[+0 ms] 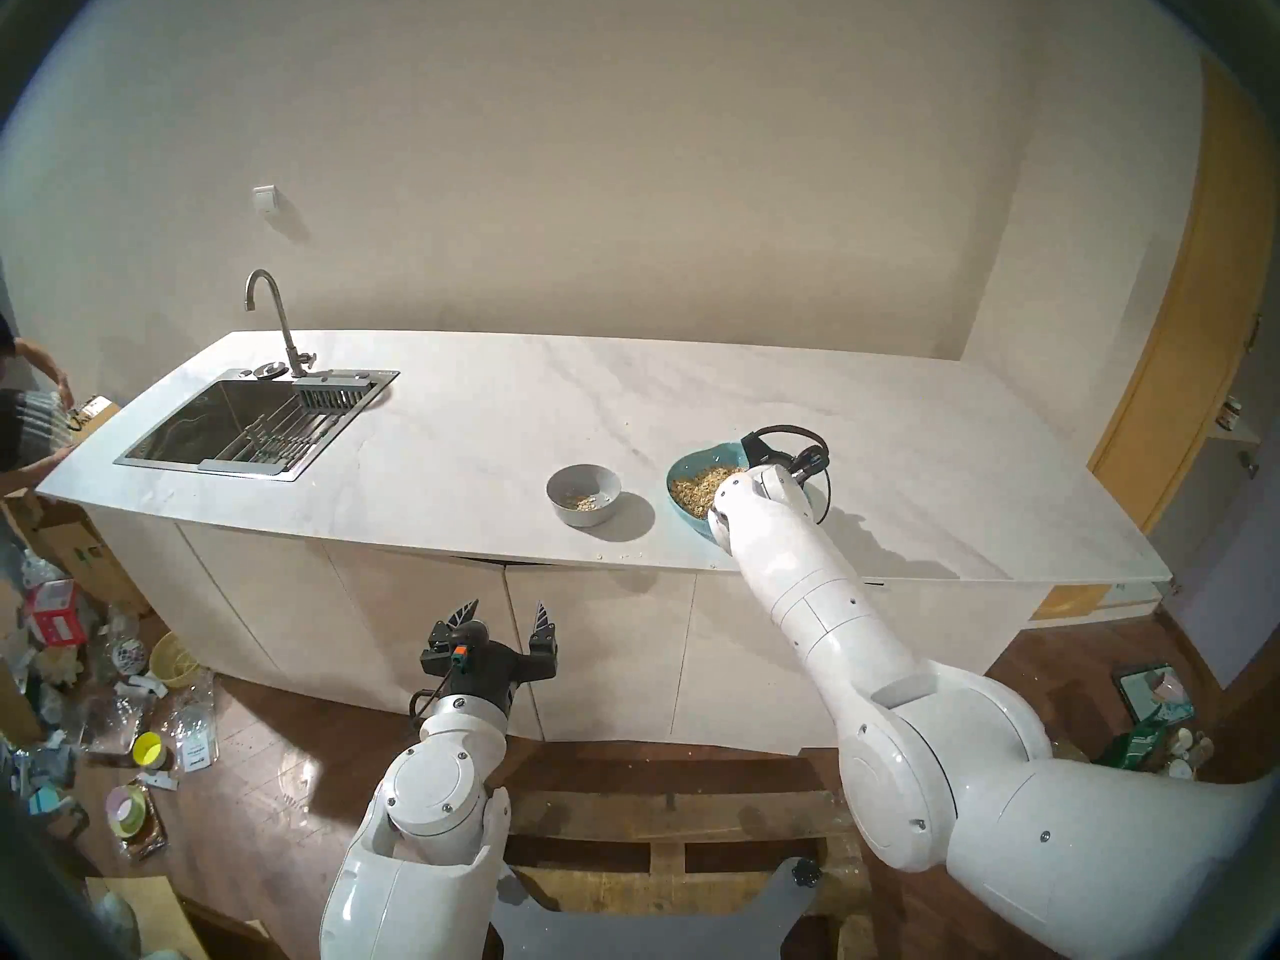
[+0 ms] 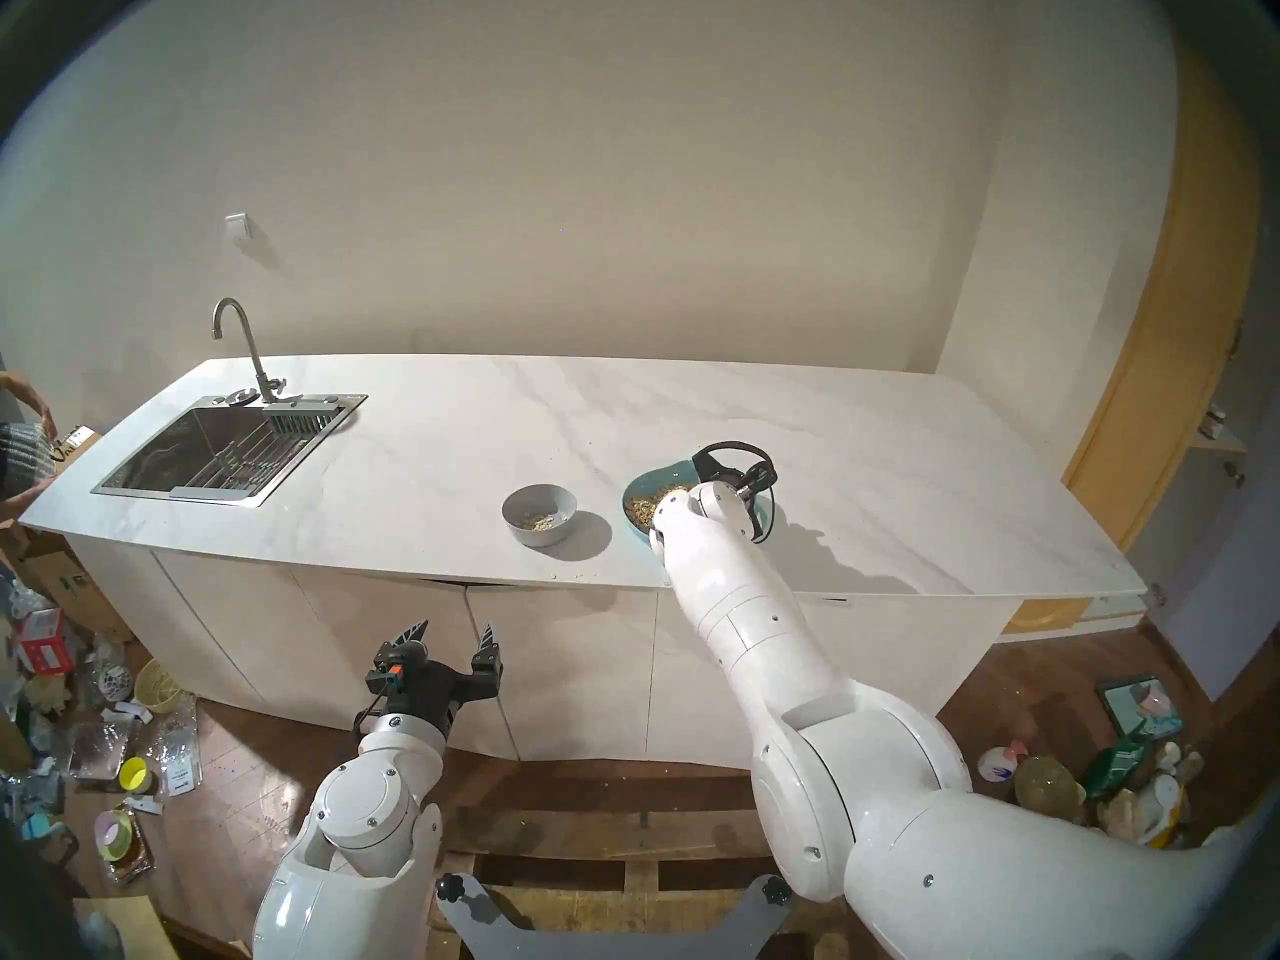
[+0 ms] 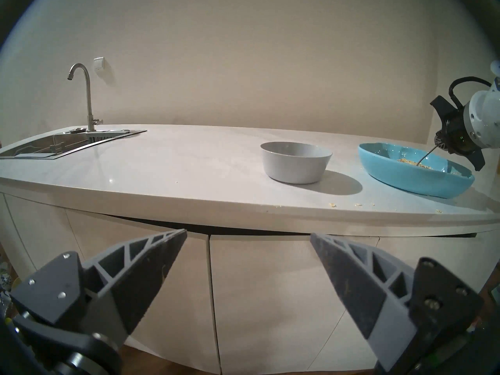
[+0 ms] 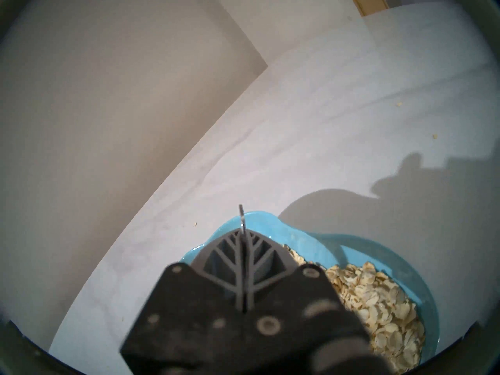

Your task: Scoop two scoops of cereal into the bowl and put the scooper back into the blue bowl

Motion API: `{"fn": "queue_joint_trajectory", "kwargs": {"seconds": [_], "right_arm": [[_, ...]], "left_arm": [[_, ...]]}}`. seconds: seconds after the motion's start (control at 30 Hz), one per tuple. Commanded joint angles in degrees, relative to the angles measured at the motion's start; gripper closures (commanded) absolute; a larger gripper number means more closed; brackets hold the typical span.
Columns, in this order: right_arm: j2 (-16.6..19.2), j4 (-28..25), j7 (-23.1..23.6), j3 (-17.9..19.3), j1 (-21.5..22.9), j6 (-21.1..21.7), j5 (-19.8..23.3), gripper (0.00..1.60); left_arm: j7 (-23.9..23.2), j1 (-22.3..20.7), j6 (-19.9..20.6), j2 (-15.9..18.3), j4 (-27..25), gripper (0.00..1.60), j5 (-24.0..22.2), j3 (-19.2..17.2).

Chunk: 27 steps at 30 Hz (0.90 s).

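While the right end effector hung over the blue bowl, its fingers were pressed together on the scooper, pinching the thin metal handle near its upper end. The handle ran down at a slant into the cereal, and the head was hidden among the flakes. As a slim, polished, rigid part, the scooper probably would twist or slide in a narrow pinch, so a hold on the flat of the handle, well back from the head, looked the soundest. The cereal appeared light, loose and dry; it would likely spill from a tilted head, as stray flakes on the table suggested. The blue bowl looked glazed, heavy and breakable. The bowl stood just beside it, apart, with a few flakes at the bottom. The left end effector was spread wide, empty, short of the table.
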Motion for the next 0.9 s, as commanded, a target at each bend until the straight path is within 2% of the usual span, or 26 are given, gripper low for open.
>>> {"fn": "queue_joint_trajectory", "kwargs": {"seconds": [0.0, 0.43, 0.87], "right_arm": [[-2.04, -1.54, 0.88, 1.31, 2.26, -1.12, 1.5, 1.6], [-2.89, -3.82, 2.74, 4.59, 0.88, -1.77, 4.96, 1.6], [-2.63, -10.08, 7.87, 3.06, -2.56, -2.5, 5.21, 1.6]], "left_arm": [[-0.22, -0.31, -0.36, 0.01, -1.46, 0.0, -0.08, 0.15], [-0.23, -0.29, -0.34, 0.02, -1.5, 0.0, -0.09, 0.15], [-0.23, -0.3, -0.35, 0.02, -1.49, 0.0, -0.09, 0.15]]}}
